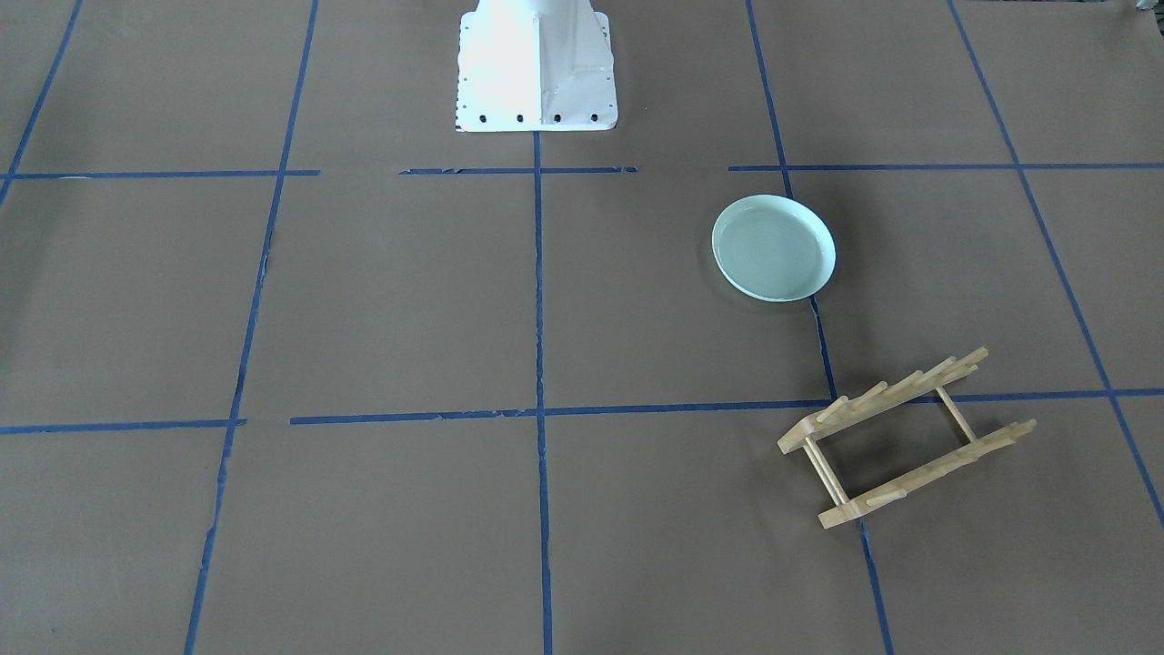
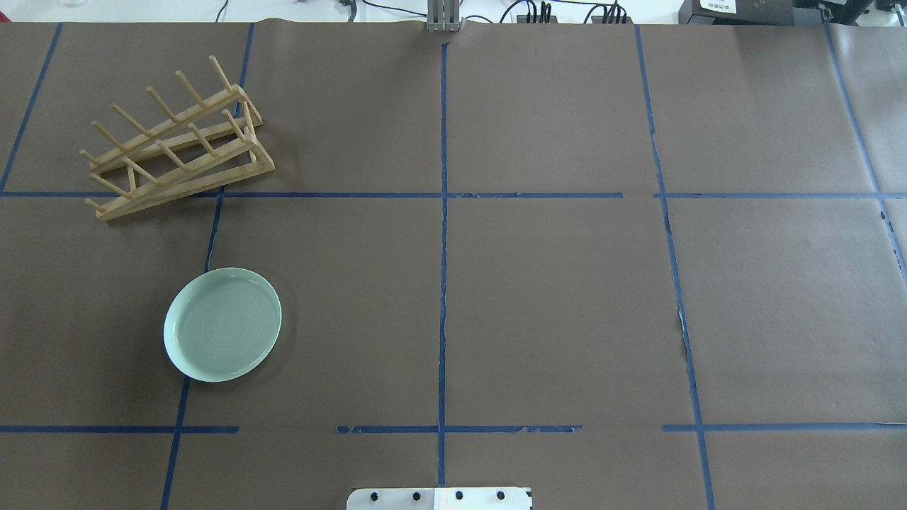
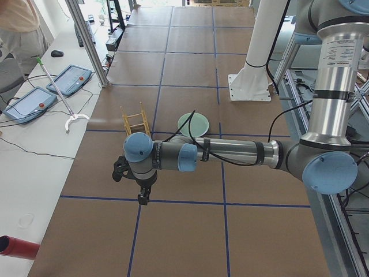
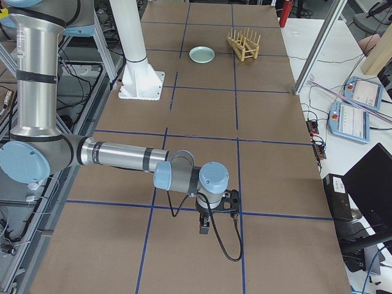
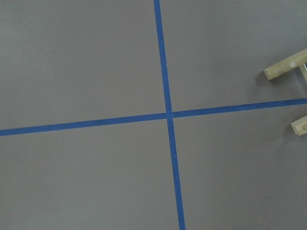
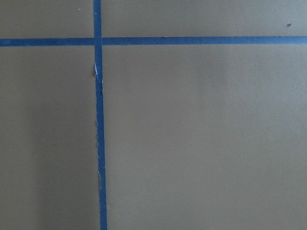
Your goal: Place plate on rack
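The mint-green plate (image 2: 222, 324) lies flat, rim up, on the tabletop (image 2: 553, 297) at my left, near the wooden rack (image 2: 177, 145) but apart from it. The left claw (image 3: 142, 198) and right claw (image 4: 204, 229) show only in side views, so I cannot tell whether either is spread or pressed together.

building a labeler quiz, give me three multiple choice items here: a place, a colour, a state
1. The round pale mint-green plate lies on which side?
A robot's left
B robot's right
C centre
2. The tape lines are
A red
B blue
C yellow
3. Relative to the small light-wood peg rack, the plate is
A standing in it
B flat on the table, apart from it
C leaning against it
Key: 1 A, it sits in the overhead view's left half. 2 B, the grid is blue. 3 B, it lies face up with bare paper between it and the rack.
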{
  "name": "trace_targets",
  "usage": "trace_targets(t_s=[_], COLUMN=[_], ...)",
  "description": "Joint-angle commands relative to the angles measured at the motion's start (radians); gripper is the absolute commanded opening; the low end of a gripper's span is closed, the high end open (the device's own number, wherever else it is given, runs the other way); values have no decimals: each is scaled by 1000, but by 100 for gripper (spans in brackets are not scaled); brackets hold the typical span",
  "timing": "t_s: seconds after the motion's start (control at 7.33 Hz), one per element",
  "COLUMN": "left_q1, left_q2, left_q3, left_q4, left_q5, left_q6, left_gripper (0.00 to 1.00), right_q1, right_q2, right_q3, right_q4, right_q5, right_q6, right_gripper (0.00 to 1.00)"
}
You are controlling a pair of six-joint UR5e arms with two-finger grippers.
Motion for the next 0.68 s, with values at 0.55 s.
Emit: trace_targets(t_s=[0.55], left_q1=[-17], left_q2=[-57], left_q3=[-55], left_q4=[168], left_q5=[16], left_q6=[38], left_gripper=[100], right_q1=[0], right_q2=[0], right_q3=[0], right_q4=[-1], right_q5=[0], right_q6=[0], right_gripper=[100])
